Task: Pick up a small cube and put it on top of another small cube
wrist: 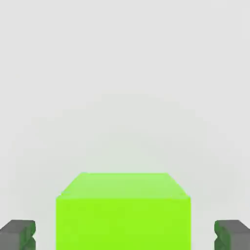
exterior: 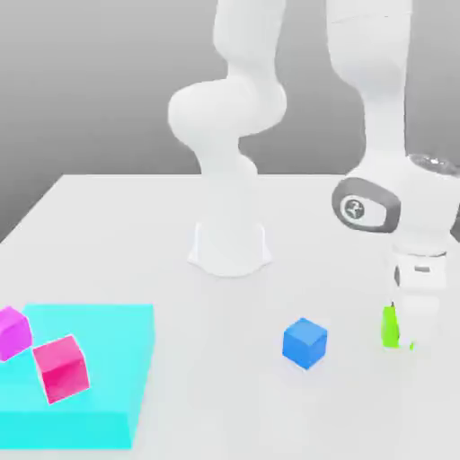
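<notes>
The gripper (exterior: pixel 402 340) is down at the table (exterior: pixel 117 225), on the exterior view's right, with the lime-green cube (wrist: pixel 123 212) between its fingers (wrist: pixel 18 235). In the hand view the pads stand apart from the cube's sides, a gap showing on each flank, so the grasp looks not yet made. To do this step well, the fingers should close evenly on the two opposite faces, the cube centred between them, before any lift; a skewed squeeze could twist or push it along the table. The blue cube (exterior: pixel 305 342) sits on the table near the green one, toward the exterior view's left, with bare surface between them. Farther that way lies a cyan mat (exterior: pixel 99 377) carrying a pink cube (exterior: pixel 61 367) and a magenta cube (exterior: pixel 13 331), well apart from the likely path. The arm's base (exterior: pixel 230 247) stands behind, also out of the way.
</notes>
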